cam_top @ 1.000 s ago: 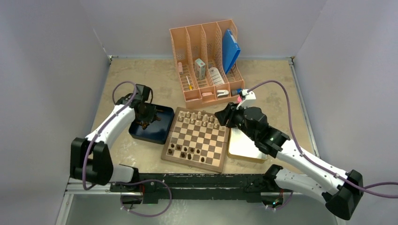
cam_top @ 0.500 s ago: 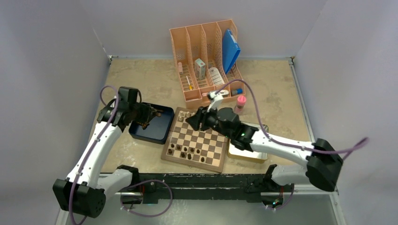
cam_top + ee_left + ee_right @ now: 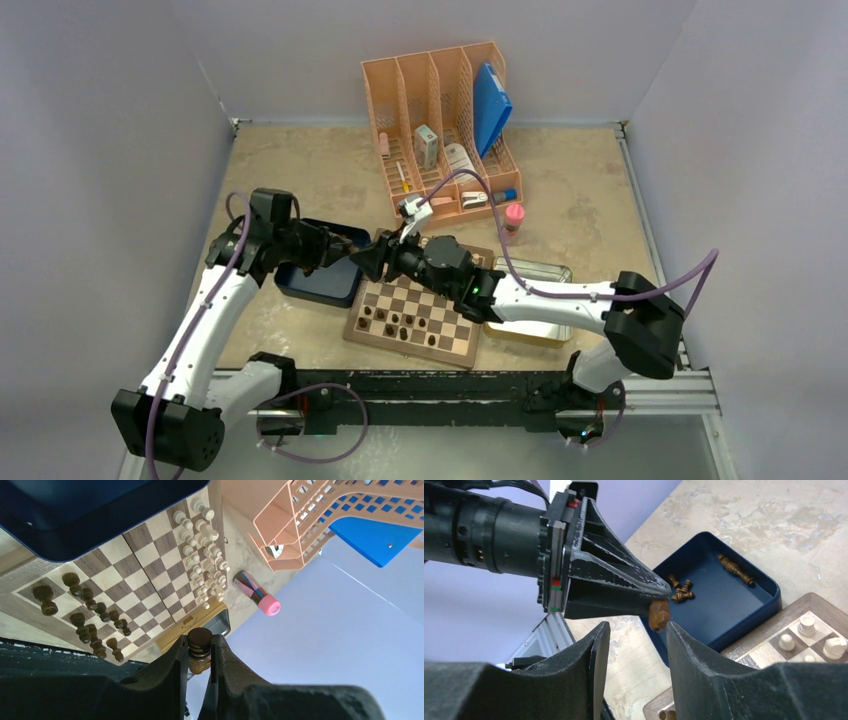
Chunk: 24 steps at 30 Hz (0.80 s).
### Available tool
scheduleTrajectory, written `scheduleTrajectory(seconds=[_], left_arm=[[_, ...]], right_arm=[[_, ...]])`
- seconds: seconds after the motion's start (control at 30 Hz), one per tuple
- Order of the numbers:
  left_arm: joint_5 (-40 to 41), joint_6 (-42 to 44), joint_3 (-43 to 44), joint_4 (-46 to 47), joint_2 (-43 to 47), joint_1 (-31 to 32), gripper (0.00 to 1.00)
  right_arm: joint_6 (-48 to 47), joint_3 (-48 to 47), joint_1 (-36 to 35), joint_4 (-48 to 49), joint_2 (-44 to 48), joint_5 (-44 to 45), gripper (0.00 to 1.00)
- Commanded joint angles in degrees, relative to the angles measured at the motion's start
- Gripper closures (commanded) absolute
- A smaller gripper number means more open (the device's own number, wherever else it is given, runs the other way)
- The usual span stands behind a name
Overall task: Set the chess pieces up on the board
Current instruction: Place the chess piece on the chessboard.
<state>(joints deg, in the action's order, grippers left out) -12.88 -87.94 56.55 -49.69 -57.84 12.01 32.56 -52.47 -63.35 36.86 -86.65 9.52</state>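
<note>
Your left gripper [image 3: 651, 596] pinches a dark chess piece [image 3: 659, 615] above the far-left corner of the board [image 3: 150, 580]. The overhead view hides the piece; both wrist views show it. Right gripper [image 3: 636, 630] jaws stand spread, flanking it. Other dark pieces [image 3: 680, 592] lie in the blue tray [image 3: 769, 587].

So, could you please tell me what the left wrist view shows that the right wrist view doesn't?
Only the left wrist: most of the board, with dark pieces lined along one edge, a pink-capped bottle and the rack. Only the right wrist: loose dark pieces lying in the tray, and the open right jaws either side of the held piece. Both: that piece clamped in the left jaws, the tray, part of the board and pale pieces.
</note>
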Motion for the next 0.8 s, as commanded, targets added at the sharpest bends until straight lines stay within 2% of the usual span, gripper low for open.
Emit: scheduleTrajectory(seconds=[0.0,0.33,0.77], left_arm=[[-4.54,-1.27,-0.52,2.95,1.53,-0.32,0.98],[-8.05,-2.18,-1.21,4.61,2.12,-0.28,0.99],[-9.72,-3.56,-3.04,6.53,3.44,-0.32,1.0]], right_arm=[[0.99,-2.55,-0.19,5.11,0.54,3.04,0.53],[6.1,-3.56,-0.19,0.09,-0.52,8.09,0.56],[9.59,-4.44,-0.17,0.2,-0.89,4.14,0.66]])
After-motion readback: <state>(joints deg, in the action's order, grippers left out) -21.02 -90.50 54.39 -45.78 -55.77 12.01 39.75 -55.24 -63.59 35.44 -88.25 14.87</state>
